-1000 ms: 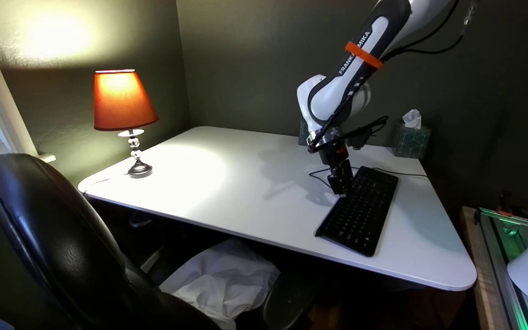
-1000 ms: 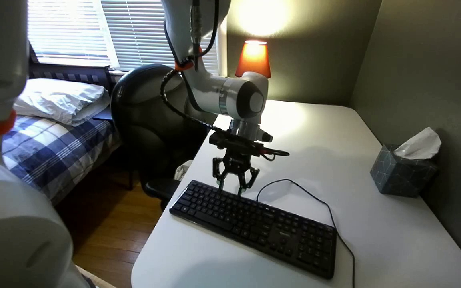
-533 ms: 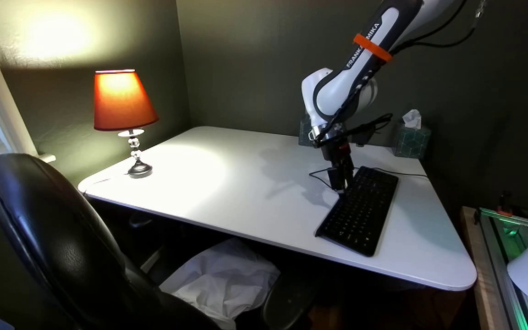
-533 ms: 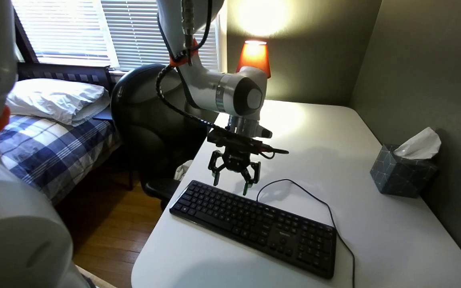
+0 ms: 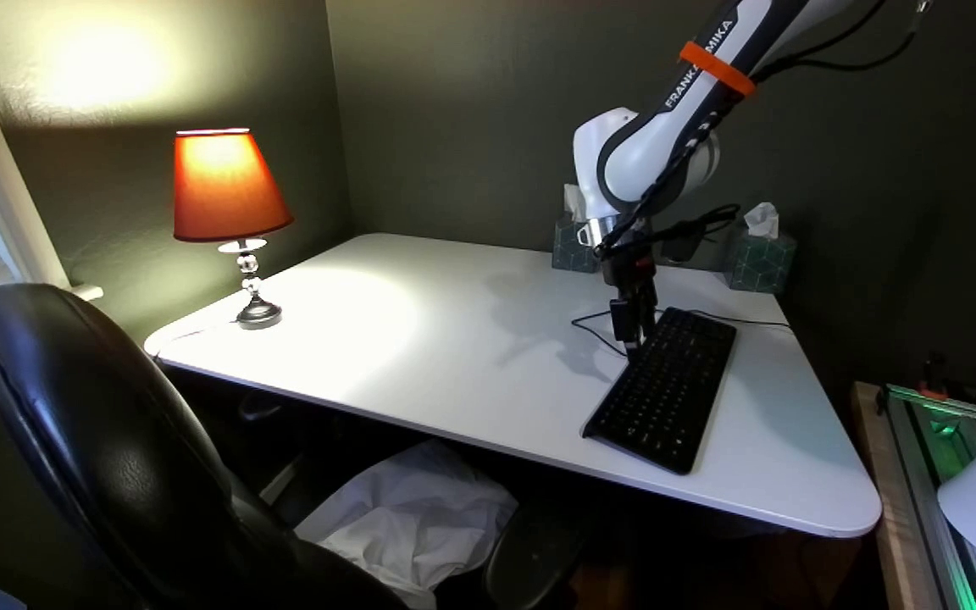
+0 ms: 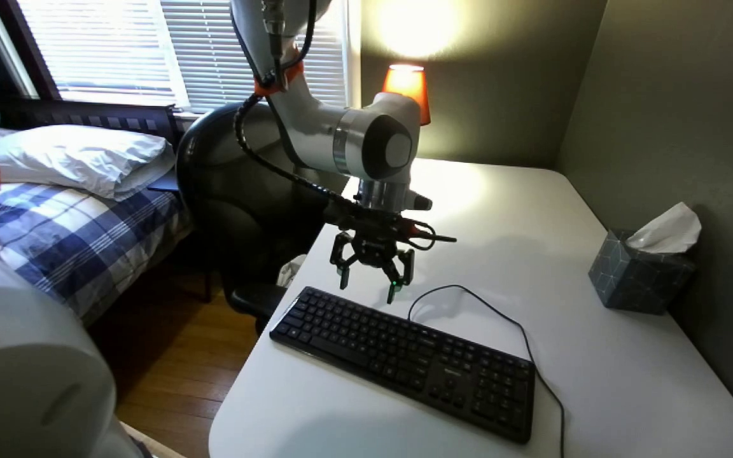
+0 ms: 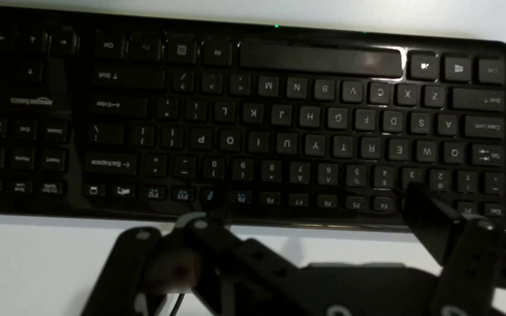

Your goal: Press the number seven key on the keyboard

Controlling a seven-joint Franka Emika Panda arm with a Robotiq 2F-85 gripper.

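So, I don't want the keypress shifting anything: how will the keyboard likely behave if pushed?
The keyboard lies wide and flat on the table, so tipping or rolling seems unlikely. Its straight, unbent body suggests it's fairly stiff. A sideways push might slide it, since the table looks smooth and the cable lies in a loose curve.

Spread fingers (image 7: 431, 224), seemingly above keyboard (image 7: 253, 118)

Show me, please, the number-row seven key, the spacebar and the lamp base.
Number-row seven key (image 7: 300, 173), wrist view: its keycap.
Spacebar (image 7: 319, 60), wrist view: its upper face.
Lamp base (image 5: 259, 314), in an exterior view: dark side.
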